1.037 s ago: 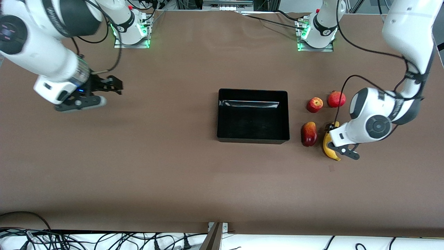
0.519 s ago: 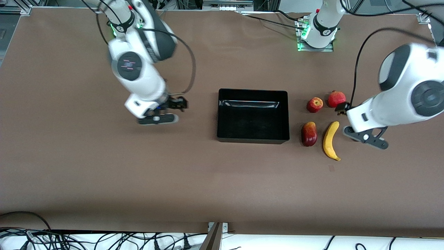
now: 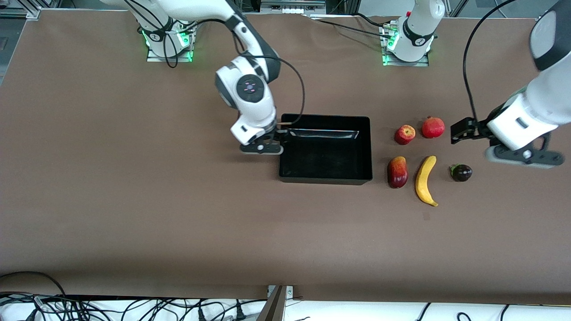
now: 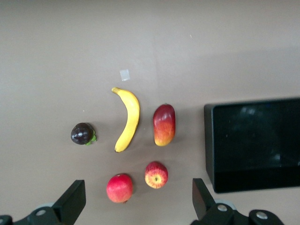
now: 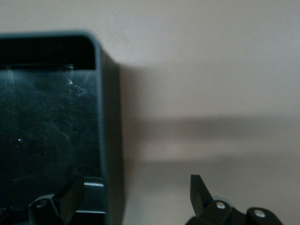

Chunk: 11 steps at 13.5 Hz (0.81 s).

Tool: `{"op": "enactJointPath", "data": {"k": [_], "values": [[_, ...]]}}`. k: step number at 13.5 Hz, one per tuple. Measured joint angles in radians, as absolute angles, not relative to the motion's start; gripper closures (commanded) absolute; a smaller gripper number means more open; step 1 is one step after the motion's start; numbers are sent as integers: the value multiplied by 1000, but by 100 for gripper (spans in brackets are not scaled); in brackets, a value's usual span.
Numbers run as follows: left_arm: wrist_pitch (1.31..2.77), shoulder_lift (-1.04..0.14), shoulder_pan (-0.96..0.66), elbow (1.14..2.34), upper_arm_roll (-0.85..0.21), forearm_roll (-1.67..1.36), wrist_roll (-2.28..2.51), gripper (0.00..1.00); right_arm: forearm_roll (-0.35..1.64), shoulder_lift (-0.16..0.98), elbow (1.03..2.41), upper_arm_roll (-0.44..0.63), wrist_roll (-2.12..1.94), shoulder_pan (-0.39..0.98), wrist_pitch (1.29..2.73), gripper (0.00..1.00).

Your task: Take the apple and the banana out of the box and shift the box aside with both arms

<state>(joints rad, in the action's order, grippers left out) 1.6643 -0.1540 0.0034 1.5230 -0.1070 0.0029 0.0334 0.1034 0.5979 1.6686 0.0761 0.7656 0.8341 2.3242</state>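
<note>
The black box sits mid-table. My right gripper is open at the box's wall toward the right arm's end. In the right wrist view one finger is inside that wall and one outside. The banana and apple lie on the table toward the left arm's end. My left gripper is open and empty in the air beside the pomegranate. The left wrist view looks down on the banana, apple and box.
A mango lies between box and banana. A pomegranate sits beside the apple. A small dark purple fruit lies beside the banana toward the left arm's end. A small pale mark is on the brown table near the banana's tip.
My right arm swung from its end of the table to the box's wall. My left gripper rose off the banana and drew back toward its end, uncovering the dark purple fruit.
</note>
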Motion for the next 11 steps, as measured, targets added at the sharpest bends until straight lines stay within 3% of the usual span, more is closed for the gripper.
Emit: {"op": "enactJointPath", "data": {"k": [1, 4, 5, 11], "values": [[1726, -99, -22, 1612, -75, -1, 36, 0, 103, 619, 1662, 76, 784, 851, 2338, 7], [1803, -8, -72, 1760, -33, -1, 44, 0, 103, 661, 1651, 77, 792, 870, 2380, 84], [1808, -4, -76, 1768, -32, -1, 50, 0, 103, 668, 1649, 78, 792, 870, 2386, 100], [1810, -4, -82, 1773, -31, -1, 53, 0, 103, 673, 1636, 92, 790, 868, 2389, 100]]}}
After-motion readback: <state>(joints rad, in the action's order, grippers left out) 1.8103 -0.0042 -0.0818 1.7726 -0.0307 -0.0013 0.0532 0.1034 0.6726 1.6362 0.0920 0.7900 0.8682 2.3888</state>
